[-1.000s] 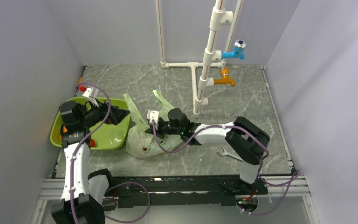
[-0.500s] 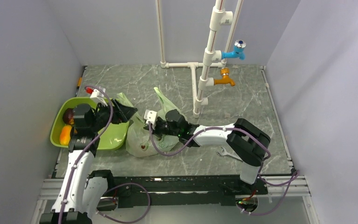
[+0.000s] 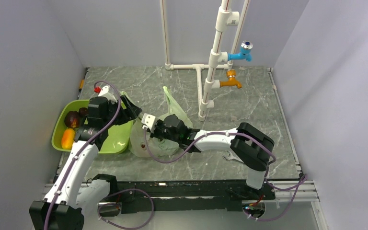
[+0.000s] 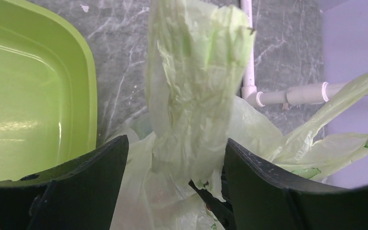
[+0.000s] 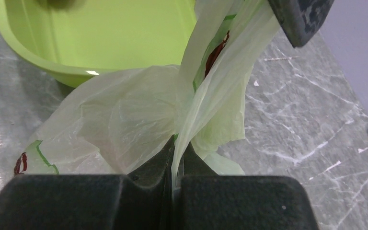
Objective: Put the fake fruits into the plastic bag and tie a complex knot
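The pale green plastic bag (image 3: 159, 146) lies crumpled just right of the lime-green tray (image 3: 110, 143). Three fake fruits sit at the tray's left end: one maroon (image 3: 72, 119), one orange (image 3: 67, 139) and a small dark one (image 3: 83, 111). My left gripper (image 3: 133, 115) is open at the tray's right rim. One bag handle (image 4: 191, 86) stands upright between its black fingers (image 4: 76, 187), close to the right one. My right gripper (image 5: 177, 163) is shut on a pulled-up strip of bag film (image 5: 211, 86). A second handle (image 3: 171, 103) sticks up behind it.
White pipes (image 3: 211, 62) with a blue tap (image 3: 242, 50) and an orange tap (image 3: 232, 81) rise at the back centre. A small metal wrench (image 3: 232, 157) lies beside the right arm's elbow. Grey walls enclose the marble table on three sides.
My left gripper turned beside the bag, uncovering the fruits, and its jaws now straddle a handle. My right gripper drew its strip of bag slightly up.
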### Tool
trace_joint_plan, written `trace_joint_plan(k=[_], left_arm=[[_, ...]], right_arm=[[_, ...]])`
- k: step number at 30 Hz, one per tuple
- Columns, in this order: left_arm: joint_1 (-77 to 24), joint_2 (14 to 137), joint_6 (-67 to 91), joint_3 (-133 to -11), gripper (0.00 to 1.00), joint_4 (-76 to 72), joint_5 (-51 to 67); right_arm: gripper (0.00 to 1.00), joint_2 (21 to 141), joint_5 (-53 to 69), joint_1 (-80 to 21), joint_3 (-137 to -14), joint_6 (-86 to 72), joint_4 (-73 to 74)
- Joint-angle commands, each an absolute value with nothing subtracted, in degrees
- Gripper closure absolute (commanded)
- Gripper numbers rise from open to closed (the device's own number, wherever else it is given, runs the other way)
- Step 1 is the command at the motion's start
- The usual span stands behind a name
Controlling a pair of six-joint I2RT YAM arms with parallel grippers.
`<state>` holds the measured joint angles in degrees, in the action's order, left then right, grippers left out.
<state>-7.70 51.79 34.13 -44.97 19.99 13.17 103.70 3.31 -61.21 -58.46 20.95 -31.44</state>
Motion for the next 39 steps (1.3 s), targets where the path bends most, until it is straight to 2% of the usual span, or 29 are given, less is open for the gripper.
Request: trace_joint_plan(k=[1,6,10,12,14,17,18,20,26,27,31,36,39], left_arm=[[-8.88,50.89,34.73,-49.06,0.22,24.83,8.06],[-10.14,51.14,34.63,-51.93,0.19,29.65,7.77],[-11.75,52.18,35.71,-51.17,0.23,26.68,8.73],[-11.86,53.68,36.73,-50.66,0.32,25.53,8.49],[-11.87,55.04,36.64,-50.78,0.45,24.54,8.45],[-11.87,56.01,35.00,-51.81,0.73,24.36,8.10],[-11.87,56.07,33.90,-52.19,0.86,24.79,7.89],[-11.87,55.49,32.61,-52.04,0.99,25.07,7.70],[-11.87,53.11,29.04,-49.68,1.00,23.30,9.42],[-11.87,52.99,28.41,-49.32,1.00,22.23,10.05],[-11.87,53.17,26.44,-48.70,1.00,21.05,11.44],[-11.71,52.66,23.08,-48.56,1.00,21.29,13.47],[-11.28,51.89,19.53,-48.43,1.00,21.87,16.23]], right_arm=[[1.00,104.72,-1.55,-61.84,-61.09,23.28,-30.75],[1.00,105.03,-2.23,-62.27,-61.44,24.05,-29.39],[1.00,105.25,-1.97,-62.64,-61.47,24.68,-29.85],[1.00,105.37,-2.17,-62.90,-61.77,25.05,-30.14],[1.00,105.40,-2.21,-63.04,-62.12,25.46,-30.05],[1.00,104.76,-1.13,-63.12,-61.62,26.11,-30.46],[1.00,104.25,0.45,-63.03,-61.42,25.85,-30.23],[0.88,102.42,3.57,-62.93,-60.34,25.59,-29.68],[0.37,92.44,19.39,-58.70,-61.71,19.15,-20.47],[0.32,90.07,22.45,-58.09,-62.72,18.66,-18.21],[0.19,81.91,31.83,-55.91,-65.16,15.24,-11.79],[0.12,72.90,31.98,-51.61,-66.12,11.05,-2.57],[0.09,70.69,32.55,-45.00,-65.49,8.21,6.91]])
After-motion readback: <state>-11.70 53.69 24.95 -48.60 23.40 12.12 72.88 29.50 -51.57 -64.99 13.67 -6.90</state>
